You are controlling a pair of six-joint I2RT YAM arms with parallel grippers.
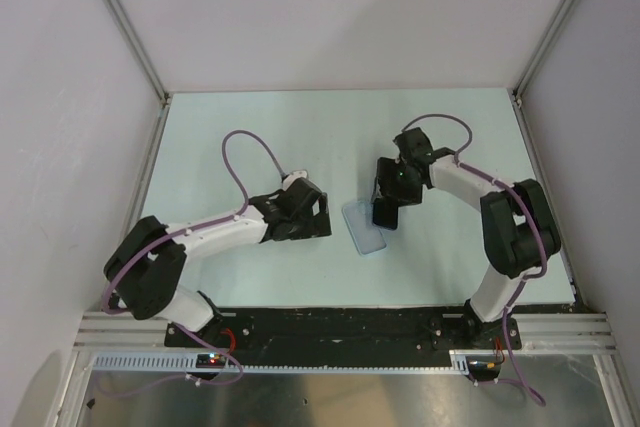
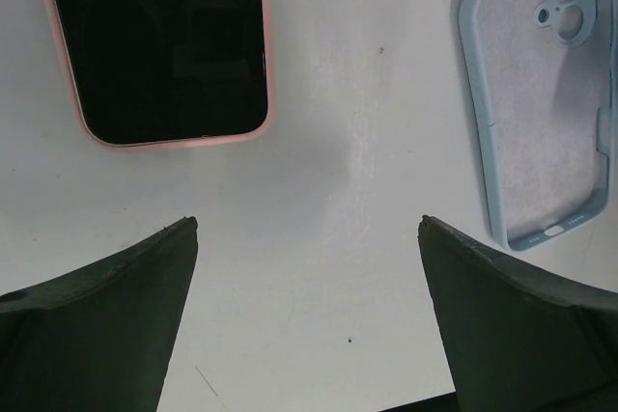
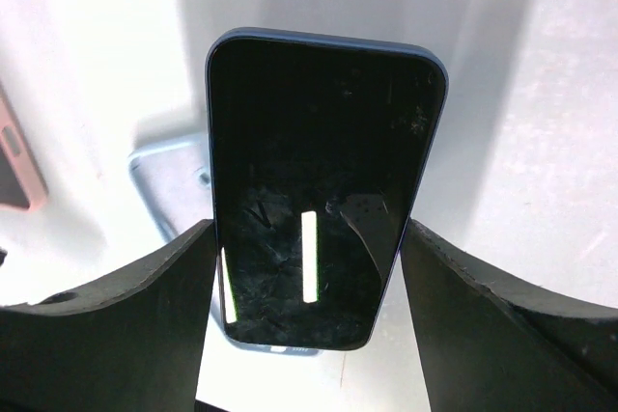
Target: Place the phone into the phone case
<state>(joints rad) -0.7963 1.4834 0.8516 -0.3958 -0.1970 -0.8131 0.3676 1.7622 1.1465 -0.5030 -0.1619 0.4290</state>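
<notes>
My right gripper [image 3: 307, 238] is shut on the phone [image 3: 323, 200], a dark-screened handset with blue edges, gripping its two long sides. It hangs tilted over the right side of the light blue phone case [image 1: 365, 228], which lies open side up on the table. In the right wrist view a corner of the case [image 3: 169, 176] shows behind the phone. My left gripper [image 2: 309, 224] is open over bare table, with the case [image 2: 541, 103] to its right. From above, the right gripper [image 1: 388, 209] is right of the case and the left gripper [image 1: 318, 217] left of it.
A second phone in a pink case [image 2: 164, 41] lies screen up ahead and left of my left gripper; its edge [image 3: 14, 161] also shows in the right wrist view. Grey walls with metal rails [image 1: 125, 22] enclose the pale table [image 1: 250, 127].
</notes>
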